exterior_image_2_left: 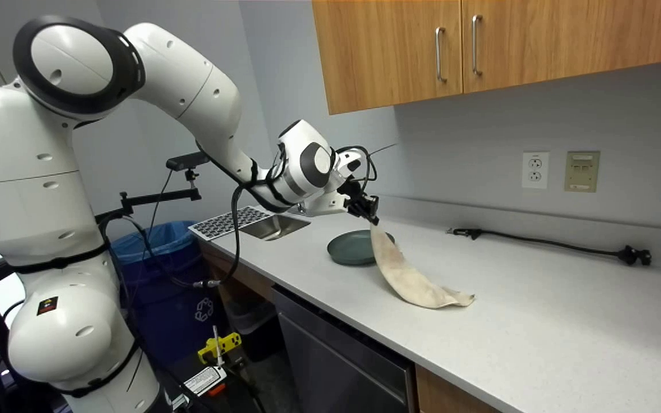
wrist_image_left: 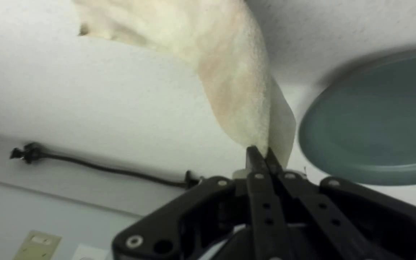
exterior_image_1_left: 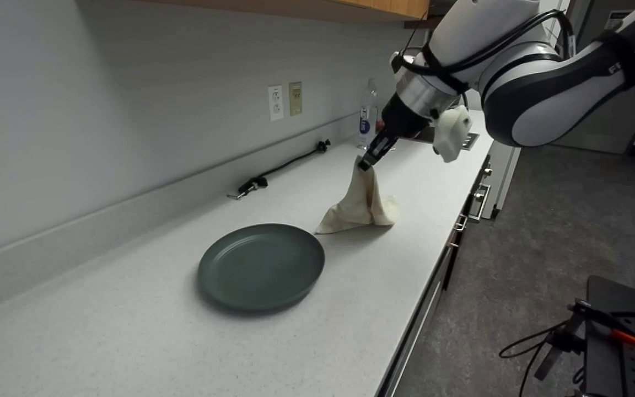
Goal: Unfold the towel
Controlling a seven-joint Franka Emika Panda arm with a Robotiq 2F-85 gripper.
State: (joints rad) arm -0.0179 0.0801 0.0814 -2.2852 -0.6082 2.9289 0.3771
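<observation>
1. One gripper (wrist_image_left: 261,153), two fingers (wrist_image_left: 255,161), pinched together on the upper end of the towel (exterior_image_1_left: 359,201).
2. One towel, cream with tan patches. Hangs from the gripper, lower part lying on the desk (exterior_image_1_left: 130,331). Folded over; can't make out the layer count.
3. One dark green plate (exterior_image_1_left: 262,267), round, flat on the desk, near the towel.
4. One black cable (exterior_image_2_left: 548,242), on the desk along the wall side. Bulky black connector at one end, metal tip at the other; tip too small to identify.
5. One clear bottle (exterior_image_1_left: 368,110), upright, beyond the gripper in an exterior view. Red object (exterior_image_1_left: 380,125) beside it, mostly hidden, can't identify.
6. On the wall (exterior_image_2_left: 451,155): one duplex outlet (exterior_image_2_left: 536,170), one beige wall plate (exterior_image_2_left: 582,171), side by side.
7. Two cabinet doors (exterior_image_2_left: 388,51) overhead, one handle (exterior_image_2_left: 438,54) each; upper edges out of frame.
8. One sink (exterior_image_2_left: 259,228), one blue recycling bin (exterior_image_2_left: 164,315), the bin partly behind the robot arm (exterior_image_2_left: 193,94).
9. Wrist view crops the towel at top, dark green plate at right, outlet and beige wall plate at bottom; gripper covers one cable end. In an exterior view the towel overlaps the dark green plate's rim.
</observation>
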